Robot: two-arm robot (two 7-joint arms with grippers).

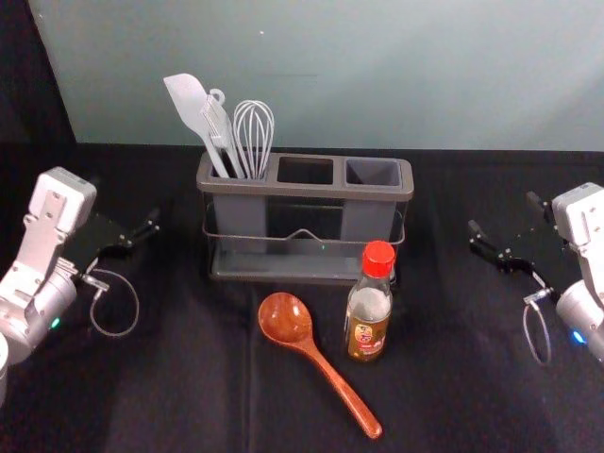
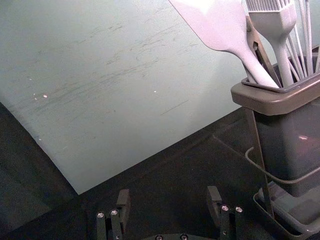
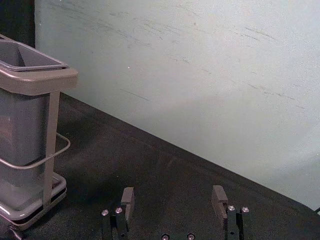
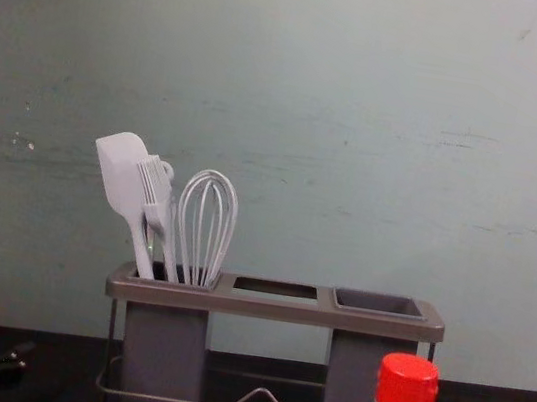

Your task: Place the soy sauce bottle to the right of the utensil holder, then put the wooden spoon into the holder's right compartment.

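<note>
Currently both grippers are waiting empty, reading the clock from the holder in the head view, twelve toward the wall. Left gripper (image 2: 169, 196): sitting at nine o'clock, fingers standing wide. Right gripper (image 3: 174, 196): sitting at three o'clock, likewise gaping, nothing between the fingers.

Soy sauce bottle (image 1: 367, 323): standing upright at five o'clock, near the utensil holder (image 1: 305, 276), not yet at its right. Wooden spoon (image 1: 285, 319): lying with its bowl at six o'clock, handle slanting off toward five, passing close by the bottle. Right compartment (image 1: 373, 172): standing empty. White utensils (image 4: 132, 191) are filling the left one.

Judging the step: bottle is probably coming first, with the right arm reaching in from three o'clock.

Risks: a finger sweeping in low could be knocking the spoon, since the handle is lying so near. A grip high on the narrow neck could be letting the bottle swing or tip; a sideways drag could be catching the holder's wire rail (image 1: 326, 240). Later, a spoon held aslant could be striking the compartment's rim. Released too far toward nine o'clock, it could be dropping into the middle opening (image 1: 305, 171), which is seeming to have no cup.
</note>
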